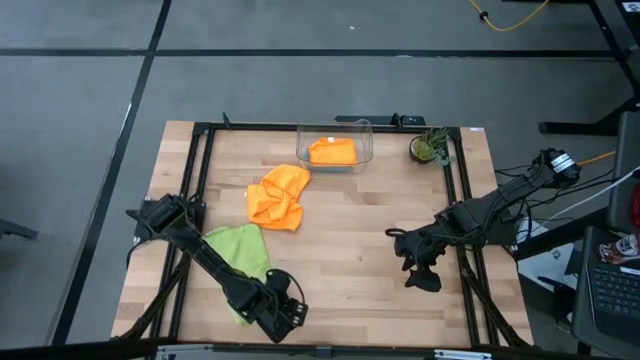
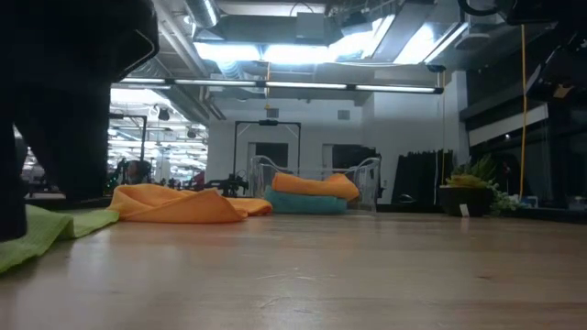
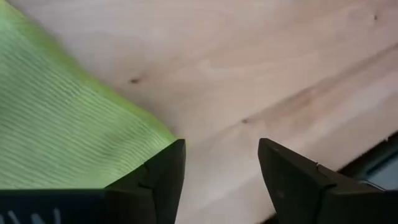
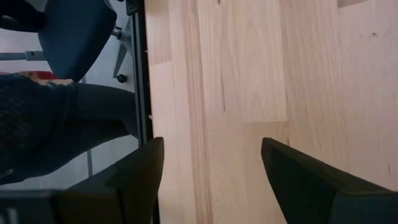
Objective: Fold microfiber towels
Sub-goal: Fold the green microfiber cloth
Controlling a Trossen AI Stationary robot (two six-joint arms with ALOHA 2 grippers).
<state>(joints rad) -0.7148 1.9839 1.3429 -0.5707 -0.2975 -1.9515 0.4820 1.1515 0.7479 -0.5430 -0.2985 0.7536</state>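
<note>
A lime green towel [image 1: 240, 258] lies flat on the table at the near left; its corner [image 3: 158, 134] ends beside one finger of my left gripper [image 3: 221, 149]. That gripper [image 1: 285, 314] hangs open over bare wood just right of the towel, near the front edge. A crumpled orange towel [image 1: 278, 197] lies mid-table. A second orange towel [image 2: 312, 185] rests folded on a teal towel [image 2: 307, 204] inside the clear bin [image 1: 362, 135]. My right gripper [image 1: 420, 272] waits open over bare wood [image 4: 211, 146] at the right.
A small potted plant [image 1: 430, 148] stands at the far right corner. A black frame [image 1: 200, 170] runs along the table's edges. Bare wood lies between the two grippers. In the right wrist view a seated person's legs [image 4: 56, 124] show beyond the table edge.
</note>
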